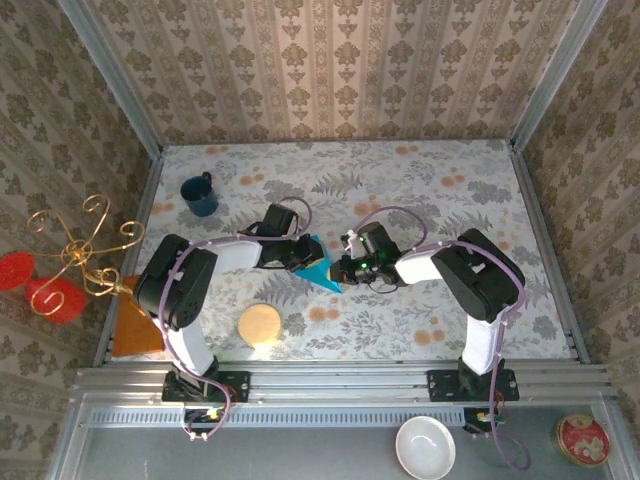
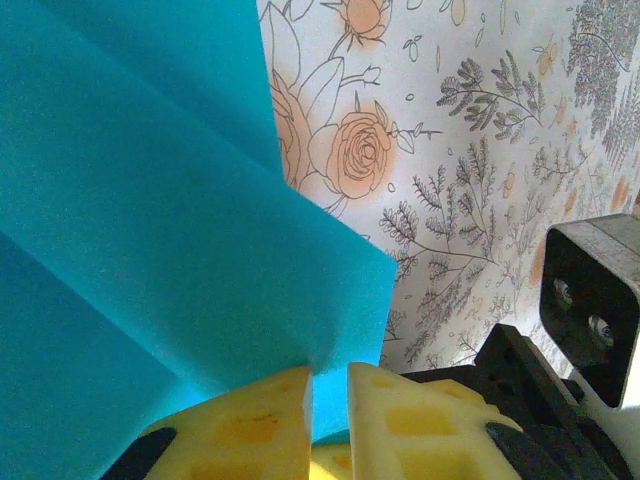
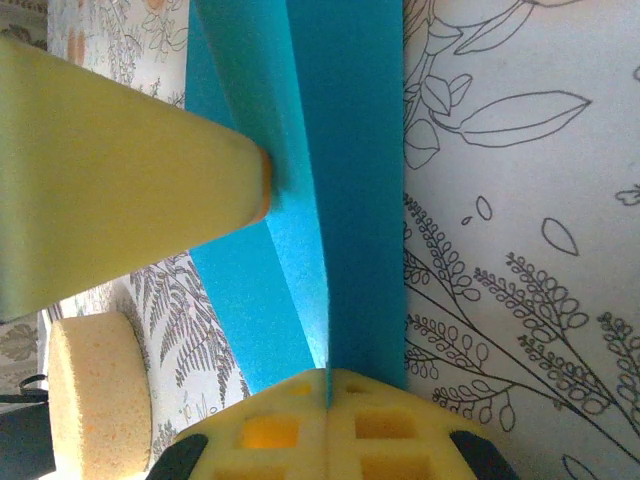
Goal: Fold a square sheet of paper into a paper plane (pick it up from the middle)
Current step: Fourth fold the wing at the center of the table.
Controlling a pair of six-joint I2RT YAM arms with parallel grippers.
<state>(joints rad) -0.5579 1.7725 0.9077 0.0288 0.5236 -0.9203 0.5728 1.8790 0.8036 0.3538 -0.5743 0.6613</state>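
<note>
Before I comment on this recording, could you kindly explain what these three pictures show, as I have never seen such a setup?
The overhead picture looks down on two robot arms bolted at the near edge of a flowered table. The other two come from cameras on each arm's wrist, looking past its own yellow fingers. The arms meet at mid-table, both at a creased blue paper: the left gripper is partly open against it, the right gripper pinches an edge. Also on the table are a dark blue mug at the far left and a round tan sponge near the left arm's base. A white bowl sits off the table, in front.
</note>
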